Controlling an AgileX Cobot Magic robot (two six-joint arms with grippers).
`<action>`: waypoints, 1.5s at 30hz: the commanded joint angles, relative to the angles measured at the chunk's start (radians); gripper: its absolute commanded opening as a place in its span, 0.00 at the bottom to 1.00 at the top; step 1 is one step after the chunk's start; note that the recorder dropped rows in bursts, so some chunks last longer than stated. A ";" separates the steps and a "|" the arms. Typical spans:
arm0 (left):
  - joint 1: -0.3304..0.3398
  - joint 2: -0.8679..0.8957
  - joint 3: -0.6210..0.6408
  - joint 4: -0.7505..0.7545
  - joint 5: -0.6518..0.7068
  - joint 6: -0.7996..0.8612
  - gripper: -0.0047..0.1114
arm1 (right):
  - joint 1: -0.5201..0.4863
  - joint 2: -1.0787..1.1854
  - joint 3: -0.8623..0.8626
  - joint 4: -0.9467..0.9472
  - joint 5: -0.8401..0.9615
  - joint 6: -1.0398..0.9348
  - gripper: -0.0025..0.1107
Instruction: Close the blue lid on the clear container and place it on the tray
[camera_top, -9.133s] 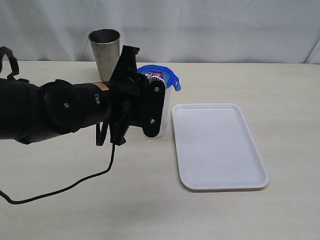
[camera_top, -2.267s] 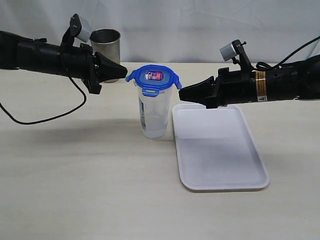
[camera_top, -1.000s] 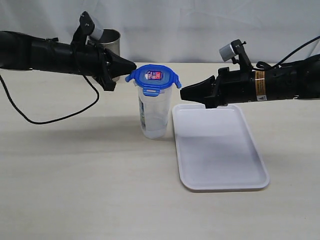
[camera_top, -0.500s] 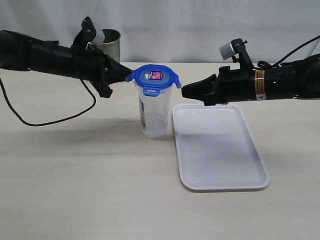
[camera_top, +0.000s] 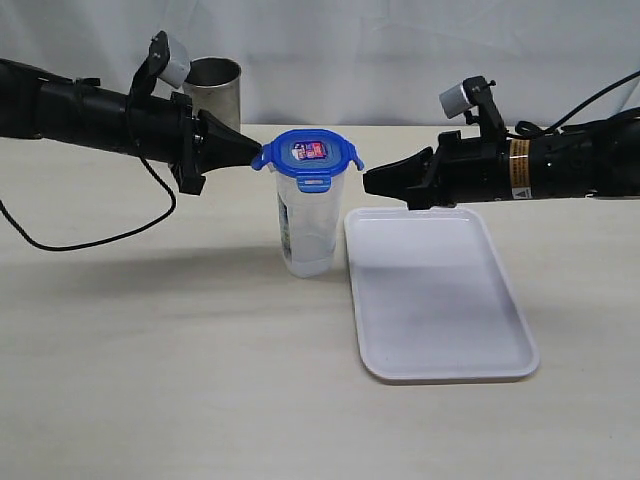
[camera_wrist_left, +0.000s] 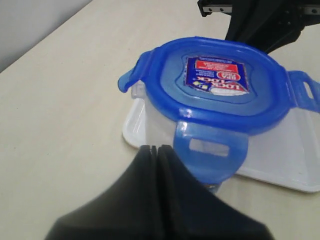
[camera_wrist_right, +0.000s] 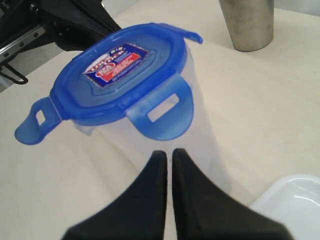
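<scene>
On the exterior view I see the clear container (camera_top: 306, 232) upright on the counter (camera_top: 150, 350), just left of the tray (camera_top: 440, 300), with the blue lid (camera_top: 307, 156) on top. My left end effector (camera_top: 256, 153) points at the lid's left flap; the right end effector (camera_top: 369, 181) hovers near the opposite side.

Left wrist view: the fingers (camera_wrist_left: 175, 200) are pressed together beside a flap.

Right wrist view: the fingers (camera_wrist_right: 150, 200) are together but for a thin slit.

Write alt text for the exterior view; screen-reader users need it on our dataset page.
A clear container with a blue lid on top stands on a table beside a white tray. Two shut black grippers point at the lid from either side: the left gripper at its edge, the right gripper short of it. A steel tumbler stands behind.
</scene>
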 joint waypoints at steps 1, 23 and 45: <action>-0.001 -0.015 -0.002 0.020 0.040 -0.019 0.04 | 0.000 -0.002 -0.004 0.003 0.000 -0.009 0.06; -0.001 -0.016 -0.002 0.034 -0.025 -0.040 0.04 | 0.000 -0.002 -0.004 -0.012 0.000 -0.016 0.06; -0.001 -0.016 -0.002 0.023 -0.148 -0.058 0.04 | -0.006 -0.189 -0.004 -0.037 0.312 0.133 0.06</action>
